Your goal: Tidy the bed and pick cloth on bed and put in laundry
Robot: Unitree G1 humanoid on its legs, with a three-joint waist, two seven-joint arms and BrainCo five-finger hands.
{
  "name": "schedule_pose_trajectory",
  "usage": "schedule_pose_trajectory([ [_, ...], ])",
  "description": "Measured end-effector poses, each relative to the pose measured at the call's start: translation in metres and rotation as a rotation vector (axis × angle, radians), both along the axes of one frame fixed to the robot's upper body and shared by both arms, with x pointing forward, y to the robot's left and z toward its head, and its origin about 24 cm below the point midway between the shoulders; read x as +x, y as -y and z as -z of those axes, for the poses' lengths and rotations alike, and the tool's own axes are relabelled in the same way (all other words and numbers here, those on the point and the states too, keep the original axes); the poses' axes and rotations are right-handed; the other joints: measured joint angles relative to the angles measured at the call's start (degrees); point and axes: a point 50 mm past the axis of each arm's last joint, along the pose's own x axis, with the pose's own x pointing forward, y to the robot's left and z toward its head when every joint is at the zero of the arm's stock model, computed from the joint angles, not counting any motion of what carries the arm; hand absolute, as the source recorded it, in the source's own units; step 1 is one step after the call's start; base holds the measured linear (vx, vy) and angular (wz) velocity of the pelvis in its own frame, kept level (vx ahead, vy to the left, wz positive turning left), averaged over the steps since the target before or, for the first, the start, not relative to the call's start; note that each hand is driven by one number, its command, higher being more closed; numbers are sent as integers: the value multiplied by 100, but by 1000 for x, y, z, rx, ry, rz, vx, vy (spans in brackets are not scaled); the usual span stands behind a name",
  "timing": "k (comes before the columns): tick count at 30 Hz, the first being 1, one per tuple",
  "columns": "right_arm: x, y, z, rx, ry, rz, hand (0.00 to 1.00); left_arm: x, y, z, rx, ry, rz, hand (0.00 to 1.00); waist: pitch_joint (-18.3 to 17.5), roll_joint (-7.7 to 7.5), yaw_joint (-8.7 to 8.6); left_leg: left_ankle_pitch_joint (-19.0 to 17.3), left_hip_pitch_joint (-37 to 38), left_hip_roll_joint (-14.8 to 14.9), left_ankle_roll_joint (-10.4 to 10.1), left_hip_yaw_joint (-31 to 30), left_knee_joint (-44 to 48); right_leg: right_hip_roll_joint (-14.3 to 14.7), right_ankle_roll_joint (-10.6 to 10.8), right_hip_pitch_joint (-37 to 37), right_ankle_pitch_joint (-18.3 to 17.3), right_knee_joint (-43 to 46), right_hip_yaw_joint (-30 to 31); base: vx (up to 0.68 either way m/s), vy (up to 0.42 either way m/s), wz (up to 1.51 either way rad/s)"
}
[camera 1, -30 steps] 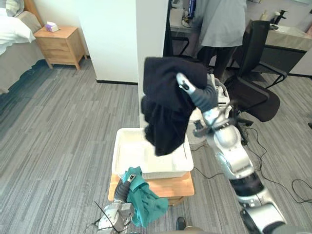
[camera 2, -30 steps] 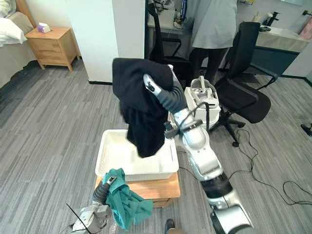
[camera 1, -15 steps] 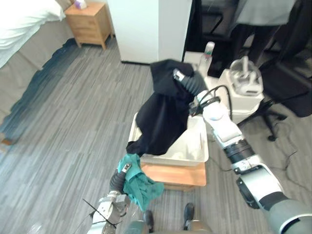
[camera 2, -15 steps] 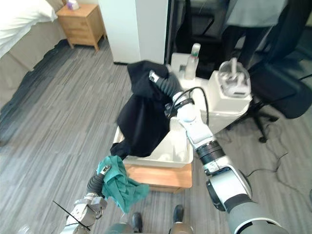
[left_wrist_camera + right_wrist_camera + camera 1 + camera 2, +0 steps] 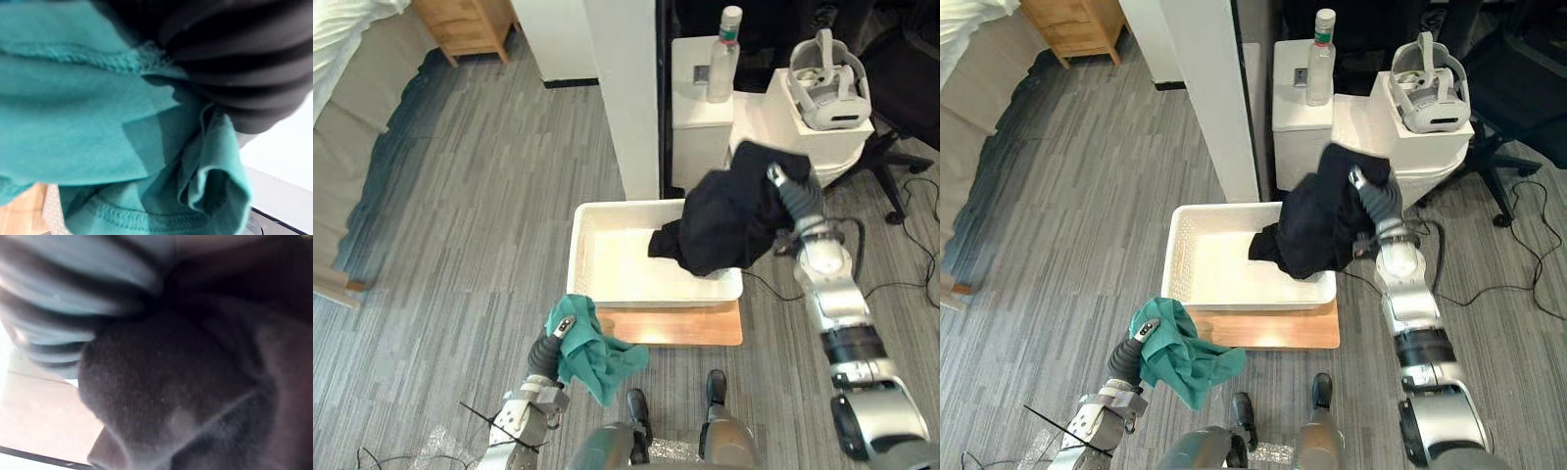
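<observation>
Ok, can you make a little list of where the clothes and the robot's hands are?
black cloth: draped over the right hand, its lower part inside the white basket
teal cloth: bunched on the left hand, outside the basket, near its front left corner
basket: sits on a wooden stand

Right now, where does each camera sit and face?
Left eye view: on the head, facing down at white basket and black cloth; left hand, right hand show.
Right eye view: beside it, same scene.
Left wrist view: on left wrist, against teal cloth; the left hand's back shows.
Right wrist view: on right wrist, against black cloth; the right hand's back shows.
Shared: eyes share everything; each wrist view shares its cloth with them.
</observation>
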Motion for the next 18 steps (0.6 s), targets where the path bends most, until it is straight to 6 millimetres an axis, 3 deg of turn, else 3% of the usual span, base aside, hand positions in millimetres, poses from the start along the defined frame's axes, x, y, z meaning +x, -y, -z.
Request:
schedule_pose_trajectory([
  [4, -11, -19, 28, 15, -66, -71, 100, 0, 0, 0, 0, 2, 2, 100, 2, 5, -3, -45, 55, 23, -34, 92, 16, 25, 7, 32, 5, -37, 113, -55, -31, -15],
  [8, -24, -65, 65, -45, -186, -235, 100, 1, 1, -1, -1, 6, 1, 100, 3, 6, 13, -102, 78, 94, -21, 89, 22, 90, -10, 123, 14, -51, 109, -80, -51, -2],
  [13, -36, -124, 86, -130, -248, -426, 100, 5, 6, -9, -23, 46, 0, 100, 1, 4, 57, -73, 111, 129, -53, 81, -29, 110, -12, 165, 15, -64, 48, -28, -38, 5],
  [18, -38, -144, 104, -157, -325, -475, 100, 11, 17, -18, -39, 83, 28, 100, -11, -40, 197, -70, 163, 121, -54, 23, -47, 106, -12, 305, 16, -152, -64, 6, -2, 10],
])
